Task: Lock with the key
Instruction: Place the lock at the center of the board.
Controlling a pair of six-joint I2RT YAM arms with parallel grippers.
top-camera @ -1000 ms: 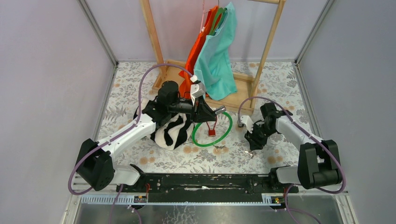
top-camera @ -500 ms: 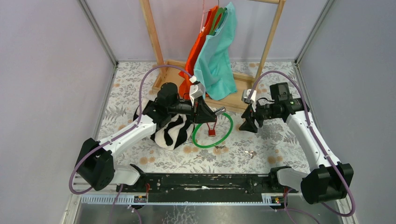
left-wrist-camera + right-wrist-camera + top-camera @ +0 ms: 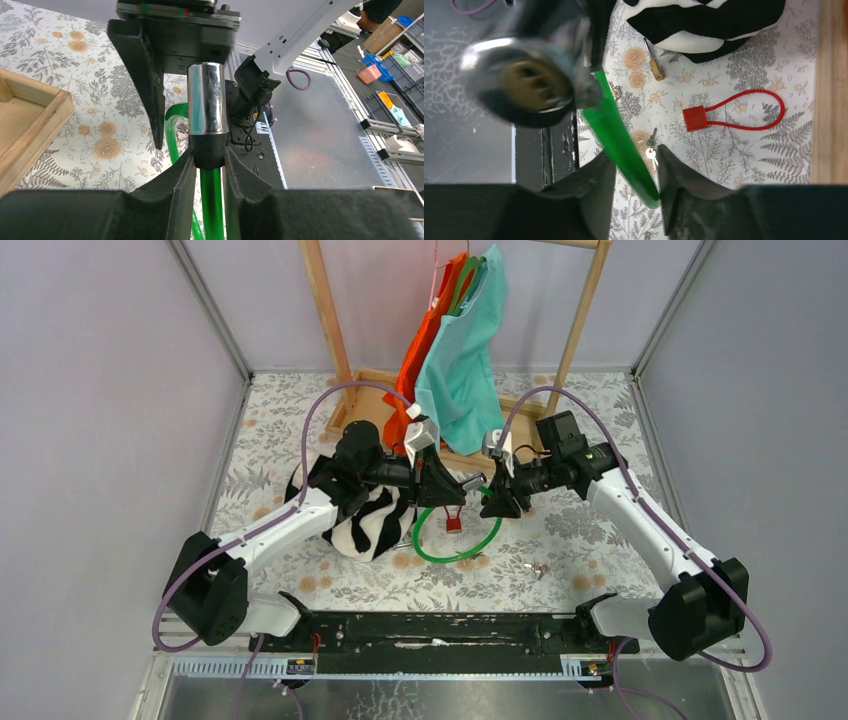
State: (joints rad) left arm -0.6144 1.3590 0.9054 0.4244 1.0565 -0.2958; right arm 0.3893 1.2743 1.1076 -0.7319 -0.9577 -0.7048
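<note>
Small silver keys (image 3: 540,569) are lying loose on the floral table (image 3: 270,440), at 4 o'clock from the green cable lock with chrome cylinder (image 3: 206,100). A small red padlock (image 3: 453,523) is lying inside its loop. The left gripper (image 3: 209,155) is clenching the lock's black collar. At the cylinder's 4 o'clock, the right gripper (image 3: 497,505) is straddling the green cable; whether it is pinching is unclear

Pale lilac panel walls (image 3: 100,390) closed in the table at nine, twelve and three o'clock, with grey metal posts (image 3: 207,305) in the corners. A white table cover printed with grey leaves and orange flowers (image 3: 600,415) lay flat. At twelve o'clock stood a light wooden clothes rack (image 3: 325,310) carrying an orange garment (image 3: 420,350) and a teal garment (image 3: 460,370), under even light
</note>
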